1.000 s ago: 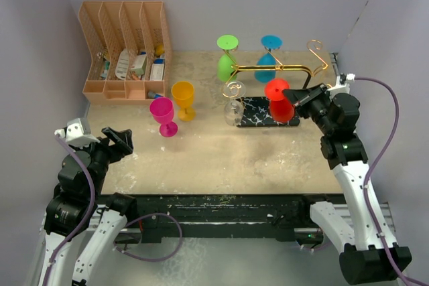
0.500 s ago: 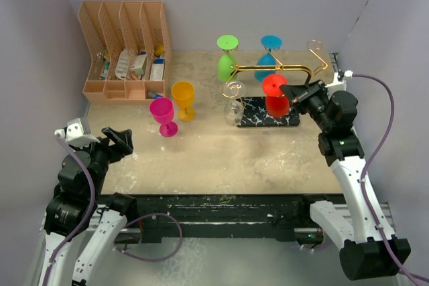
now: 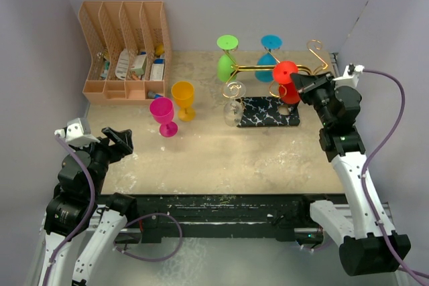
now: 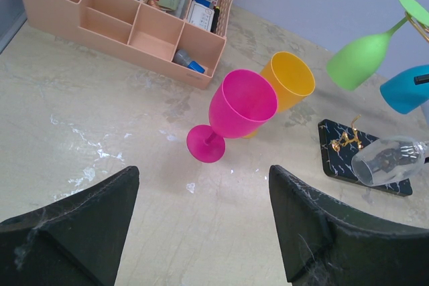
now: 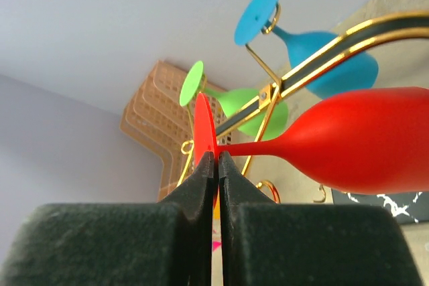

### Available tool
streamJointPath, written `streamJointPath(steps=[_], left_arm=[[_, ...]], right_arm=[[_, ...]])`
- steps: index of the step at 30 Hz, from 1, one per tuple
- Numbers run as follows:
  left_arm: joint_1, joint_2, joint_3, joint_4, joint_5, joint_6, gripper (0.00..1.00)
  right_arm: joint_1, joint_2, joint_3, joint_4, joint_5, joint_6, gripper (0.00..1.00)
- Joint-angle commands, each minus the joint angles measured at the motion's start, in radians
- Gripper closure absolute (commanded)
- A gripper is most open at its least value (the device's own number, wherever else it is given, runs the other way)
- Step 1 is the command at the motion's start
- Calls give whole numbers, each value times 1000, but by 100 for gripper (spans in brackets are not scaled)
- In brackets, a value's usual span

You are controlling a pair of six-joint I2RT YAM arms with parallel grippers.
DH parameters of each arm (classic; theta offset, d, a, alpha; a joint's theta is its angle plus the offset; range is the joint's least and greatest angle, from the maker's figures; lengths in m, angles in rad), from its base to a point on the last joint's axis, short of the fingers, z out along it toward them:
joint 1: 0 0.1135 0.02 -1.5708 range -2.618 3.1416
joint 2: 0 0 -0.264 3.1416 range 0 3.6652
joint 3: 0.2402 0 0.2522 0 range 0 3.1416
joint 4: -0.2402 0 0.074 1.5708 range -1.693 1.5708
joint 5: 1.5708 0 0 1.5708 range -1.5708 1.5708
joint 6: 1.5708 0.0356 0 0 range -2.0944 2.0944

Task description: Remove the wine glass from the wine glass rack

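Note:
The wine glass rack (image 3: 258, 68) is a gold wire frame on a black marbled base (image 3: 268, 113) at the back right. My right gripper (image 3: 299, 85) is shut on the foot disc of a red wine glass (image 3: 288, 92), held tilted at the rack's right end. In the right wrist view the pads (image 5: 201, 179) pinch the red foot edge-on, and the red bowl (image 5: 362, 142) lies sideways just under the gold rail (image 5: 322, 48). I cannot tell whether the stem touches the rail. My left gripper (image 3: 115, 140) is open and empty at the near left; it also shows in the left wrist view (image 4: 201, 189).
Green (image 3: 226, 65), blue (image 3: 268, 58) and clear (image 3: 232, 113) glasses hang on the rack. A pink glass (image 3: 163, 115) and a yellow glass (image 3: 182, 98) stand upright on the table. An orange file organiser (image 3: 124, 51) stands at the back left. Walls close in the back and both sides.
My right gripper has carried the red glass from over the marbled base toward the back and a little right, up to the rack's rail. The left arm has not moved.

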Motion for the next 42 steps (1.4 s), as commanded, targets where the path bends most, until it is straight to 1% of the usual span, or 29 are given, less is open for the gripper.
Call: streamJointPath(steps=[1, 6, 10, 18, 22, 24, 25, 26, 29, 31, 35, 38, 40, 42], left_arm=[[-2, -1, -1, 46, -4, 7, 19], [-2, -1, -1, 46, -4, 7, 19], [-2, -2, -1, 48, -3, 5, 19], [-1, -1, -3, 56, 20, 9, 17], [-2, 7, 2, 53, 55, -6, 12], [-2, 17, 12, 43, 84, -34, 9], [-2, 20, 21, 41, 105, -46, 8], [-2, 26, 33, 39, 124, -62, 7], [-2, 51, 88, 30, 167, -103, 5], [-2, 77, 146, -3, 179, -141, 4], [-2, 153, 294, -112, 198, -240, 4], [-2, 207, 460, -239, 187, -333, 7], [-2, 241, 560, -332, 157, -405, 11], [-3, 249, 612, -363, 163, -454, 12]], right_arm=[[-4, -21, 68, 113, 75, -29, 100], [-4, -24, 94, 126, 41, -44, 100], [-4, -36, 167, 144, 1, -99, 100], [-4, 5, 354, 50, -226, -203, 100], [6, 47, 453, 53, -399, -275, 100], [46, 86, 533, 4, -446, -357, 100], [89, 107, 573, -35, -444, -411, 100], [177, 142, 624, -81, -416, -473, 100], [402, 230, 788, -230, -281, -645, 100], [516, 276, 841, -267, -201, -716, 100], [708, 343, 886, -307, -57, -863, 100], [861, 390, 890, -315, 75, -1006, 100], [966, 408, 868, -293, 196, -1103, 100], [1069, 410, 809, -217, 320, -1213, 100]])
